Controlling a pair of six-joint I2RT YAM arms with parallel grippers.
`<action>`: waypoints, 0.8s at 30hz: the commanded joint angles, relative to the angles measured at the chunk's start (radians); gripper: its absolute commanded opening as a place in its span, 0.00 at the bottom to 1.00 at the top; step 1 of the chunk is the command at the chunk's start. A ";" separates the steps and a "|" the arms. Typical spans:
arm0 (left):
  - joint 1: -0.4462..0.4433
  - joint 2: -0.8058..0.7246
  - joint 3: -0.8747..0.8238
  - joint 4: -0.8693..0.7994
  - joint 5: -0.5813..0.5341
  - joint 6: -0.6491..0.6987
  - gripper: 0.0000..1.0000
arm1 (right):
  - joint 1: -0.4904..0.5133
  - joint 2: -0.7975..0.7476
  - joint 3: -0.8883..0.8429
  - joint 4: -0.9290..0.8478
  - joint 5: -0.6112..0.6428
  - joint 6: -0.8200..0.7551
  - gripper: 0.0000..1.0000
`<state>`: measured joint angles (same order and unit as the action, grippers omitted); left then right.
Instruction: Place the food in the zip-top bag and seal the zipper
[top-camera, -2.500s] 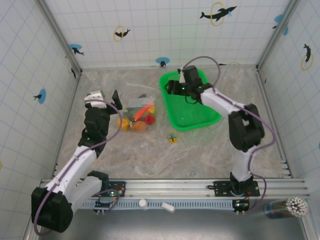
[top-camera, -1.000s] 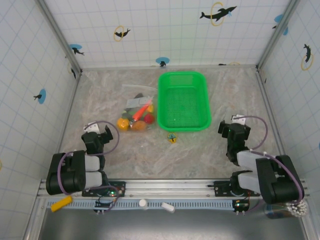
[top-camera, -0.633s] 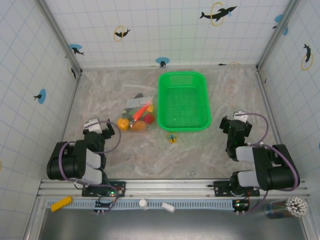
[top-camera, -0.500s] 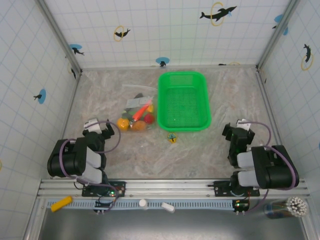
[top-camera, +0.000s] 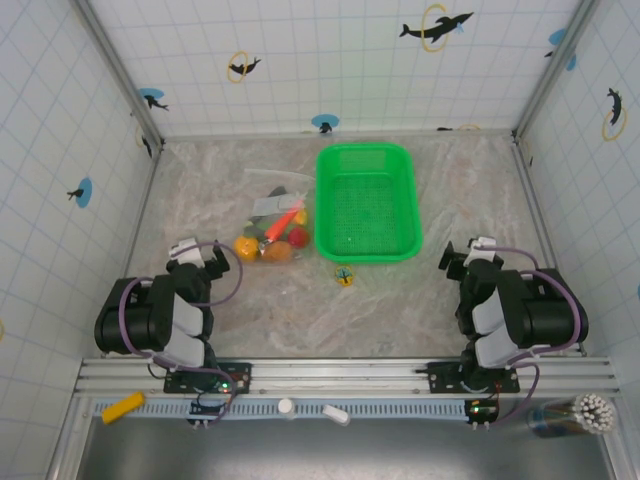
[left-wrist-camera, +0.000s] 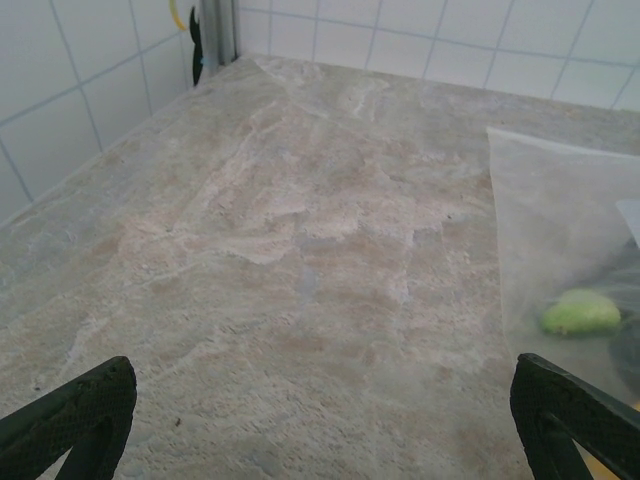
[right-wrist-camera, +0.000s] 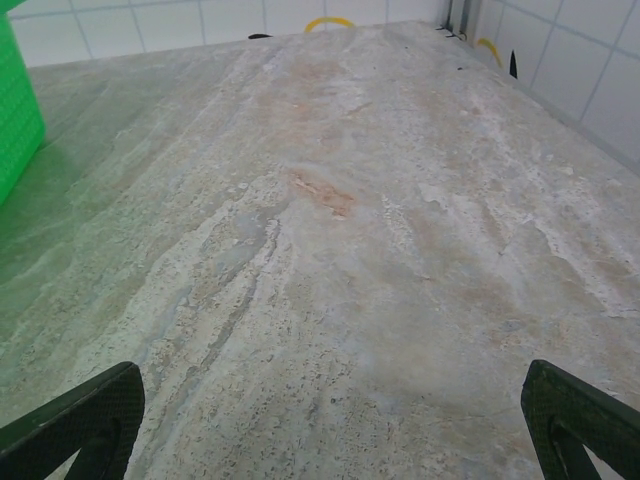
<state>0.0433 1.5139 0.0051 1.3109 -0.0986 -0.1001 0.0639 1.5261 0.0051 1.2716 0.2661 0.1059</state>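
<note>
Both arms have folded back to the near edge since the earlier frame; left claw (top-camera: 198, 257) and right claw (top-camera: 468, 254) released, empty. The zip-top bag (top-camera: 270, 195) holding the food (top-camera: 247, 246) lies on the desk (top-camera: 300, 310), at 9 o'clock of the green basket (top-camera: 366, 149).

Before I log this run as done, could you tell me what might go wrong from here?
1. The zip-top bag appears to hold the food, but its seal cannot be judged; if it is unsealed, items could spill on lifting.
2. The yellow trinket lying near it might be mistaken for food.
</note>
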 joint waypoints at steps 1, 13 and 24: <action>-0.010 0.005 0.004 -0.043 0.039 0.036 0.98 | 0.010 -0.005 -0.018 0.012 0.004 -0.019 1.00; -0.008 0.003 0.000 -0.037 0.082 0.044 0.98 | -0.013 -0.010 -0.009 -0.013 -0.087 -0.028 1.00; -0.007 0.000 -0.002 -0.035 0.082 0.044 0.98 | -0.013 -0.011 -0.008 -0.014 -0.087 -0.027 1.00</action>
<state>0.0380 1.5139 0.0051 1.2701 -0.0334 -0.0753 0.0570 1.5257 0.0051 1.2556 0.1814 0.0826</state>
